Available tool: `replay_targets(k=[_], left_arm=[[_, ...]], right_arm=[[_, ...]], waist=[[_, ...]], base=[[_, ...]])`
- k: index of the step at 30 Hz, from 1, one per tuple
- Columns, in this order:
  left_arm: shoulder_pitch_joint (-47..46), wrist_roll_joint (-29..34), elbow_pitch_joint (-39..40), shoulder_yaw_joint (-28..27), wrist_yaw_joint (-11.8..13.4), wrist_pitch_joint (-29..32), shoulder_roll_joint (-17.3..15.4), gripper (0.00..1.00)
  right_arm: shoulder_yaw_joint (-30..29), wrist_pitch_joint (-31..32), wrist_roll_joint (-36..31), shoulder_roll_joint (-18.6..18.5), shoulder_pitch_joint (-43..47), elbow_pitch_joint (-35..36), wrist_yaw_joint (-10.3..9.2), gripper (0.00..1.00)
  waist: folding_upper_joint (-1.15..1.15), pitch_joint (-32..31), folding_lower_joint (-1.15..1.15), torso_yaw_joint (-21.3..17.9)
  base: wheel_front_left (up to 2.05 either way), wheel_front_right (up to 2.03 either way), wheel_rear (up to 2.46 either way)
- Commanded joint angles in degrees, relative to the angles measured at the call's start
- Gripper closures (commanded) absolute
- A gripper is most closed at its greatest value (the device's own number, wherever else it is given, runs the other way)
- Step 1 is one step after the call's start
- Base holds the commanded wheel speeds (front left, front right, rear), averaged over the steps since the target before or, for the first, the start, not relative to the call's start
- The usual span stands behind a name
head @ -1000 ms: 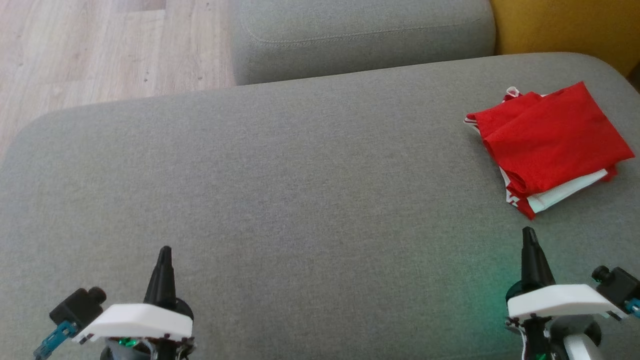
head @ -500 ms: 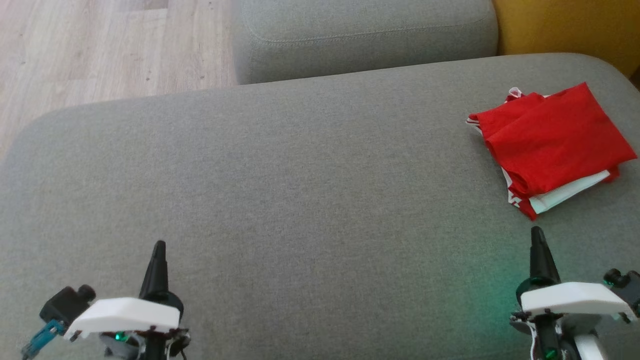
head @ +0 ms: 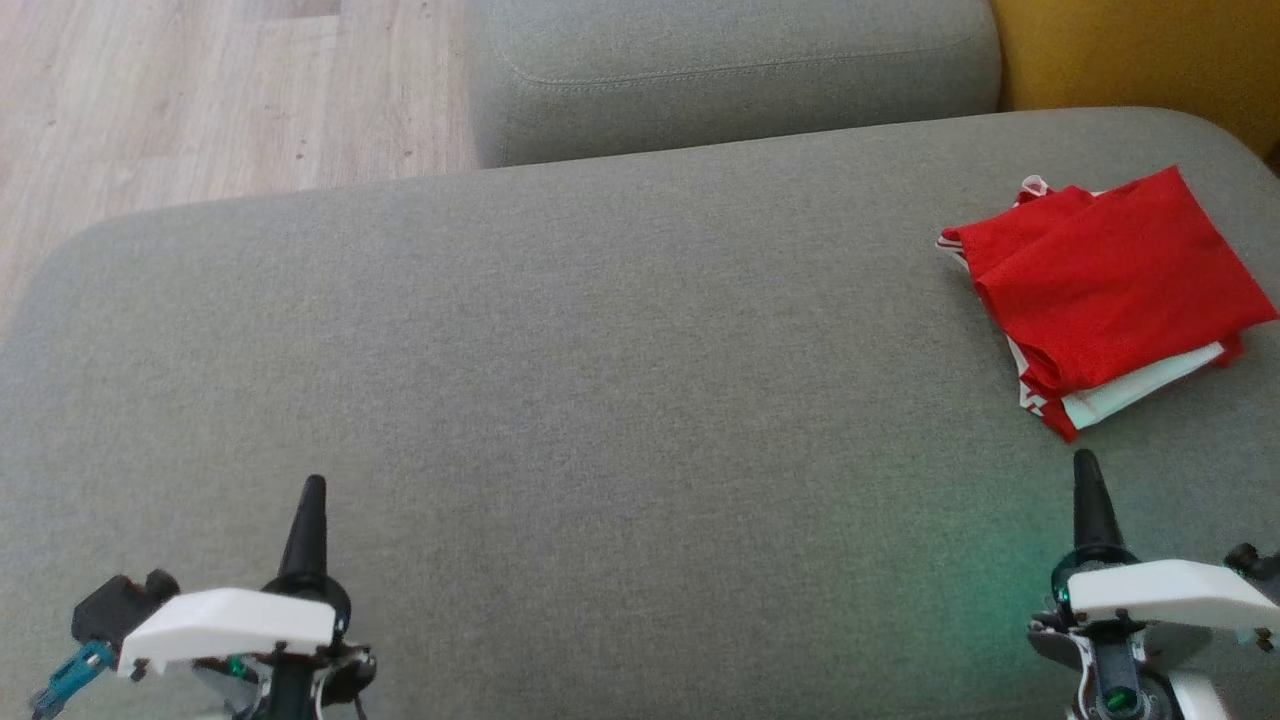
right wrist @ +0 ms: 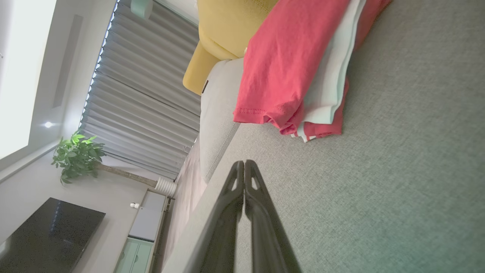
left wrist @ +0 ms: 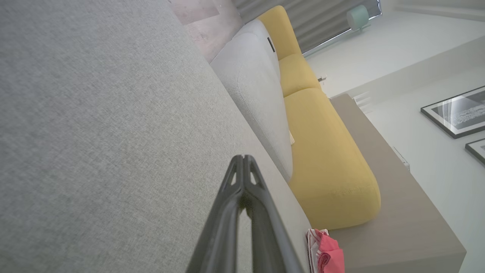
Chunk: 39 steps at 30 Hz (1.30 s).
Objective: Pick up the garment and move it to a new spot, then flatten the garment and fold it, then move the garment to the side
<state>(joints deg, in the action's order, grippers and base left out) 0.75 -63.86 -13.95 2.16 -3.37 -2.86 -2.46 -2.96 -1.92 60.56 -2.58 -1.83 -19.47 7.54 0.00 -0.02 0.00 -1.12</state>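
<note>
The garment lies folded in a flat red stack with white layers at its lower edge, at the right end of the grey cushion; no lettering shows. My right gripper is shut and empty, hovering just short of the garment's near corner. The right wrist view has the garment ahead of the shut right gripper. My left gripper is shut and empty over bare cushion at the lower left, far from the garment. In the left wrist view the left gripper points along the cushion, with the garment a small red patch.
A second grey cushion sits behind the main one, with a yellow cushion at the back right. Wooden floor lies beyond the back left edge. The garment reaches close to the cushion's right edge.
Both arms have moved slightly outward. The garment has not been touched; its small shift comes from the camera.
</note>
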Motion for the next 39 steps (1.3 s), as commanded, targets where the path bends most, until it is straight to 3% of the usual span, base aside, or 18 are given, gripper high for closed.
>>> replay_targets(k=[1, 39], left_arm=[[-3.40, -1.52, 1.59, -1.99, -0.54, 0.49, -0.81, 1.00], [-6.05, -22.38, 0.31, -6.55, -3.27, 6.81, -0.92, 1.00]], right_arm=[[0.27, 0.38, 1.78, -0.27, -3.36, 2.24, -0.03, 1.00], [-2.65, 6.50, 24.51, -0.33, -4.12, 4.69, -0.05, 1.00]], waist=[[0.00, 0.00, 0.00, 0.03], [0.00, 0.15, 0.00, 0.86]], base=[[0.00, 0.00, 0.00], [0.00, 0.00, 0.00]])
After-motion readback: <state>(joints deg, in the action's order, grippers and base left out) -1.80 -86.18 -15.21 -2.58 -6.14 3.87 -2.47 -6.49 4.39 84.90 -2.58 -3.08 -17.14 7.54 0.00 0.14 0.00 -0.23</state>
